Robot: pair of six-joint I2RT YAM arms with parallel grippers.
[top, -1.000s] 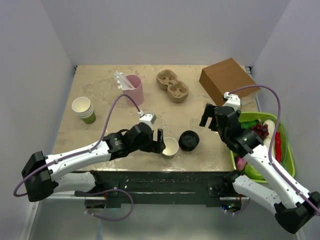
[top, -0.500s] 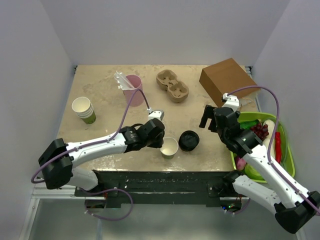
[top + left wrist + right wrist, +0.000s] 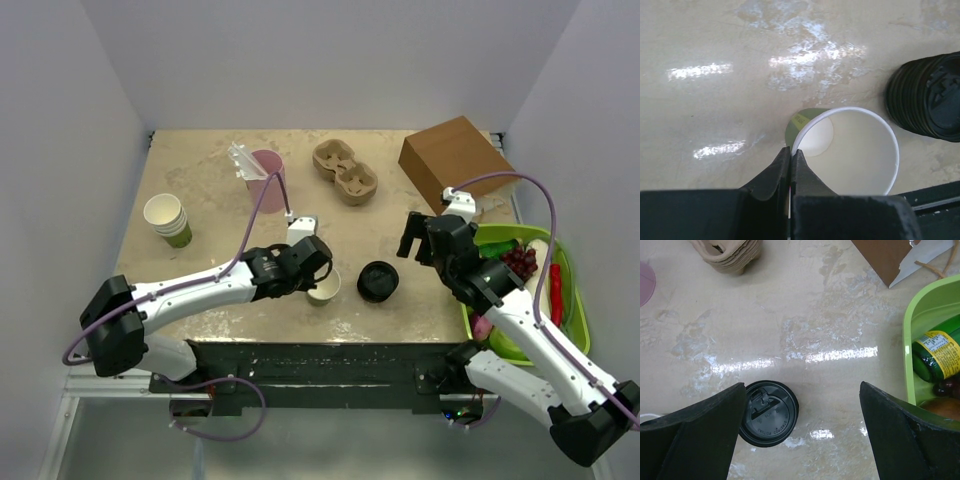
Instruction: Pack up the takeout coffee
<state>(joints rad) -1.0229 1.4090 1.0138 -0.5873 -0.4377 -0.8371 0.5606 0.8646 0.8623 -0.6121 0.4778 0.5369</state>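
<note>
Left end effector (image 3: 790, 150) pinching paper cup (image 3: 855, 150) by near rim, right end effector (image 3: 801, 388) spread over black lid (image 3: 769, 413); thin one-wall pinch could buckle or tip cup.

bench (image 3: 830, 330): pale stone-look top, smooth and glossy, with bright patches of glare.
paper cup (image 3: 860, 145): cream-white paper, matt and smooth inside; green print on its outer wall.
black lid (image 3: 769, 413): moulded plastic with a dull sheen, at three o'clock of the cup.
cup carrier (image 3: 345, 170): brown moulded pulp, rough and matt.
box (image 3: 455, 160): brown cardboard, matt.
tray (image 3: 920, 310): lime-green plastic, glossy.
left claw (image 3: 791, 152): black plastic, matt.
</note>
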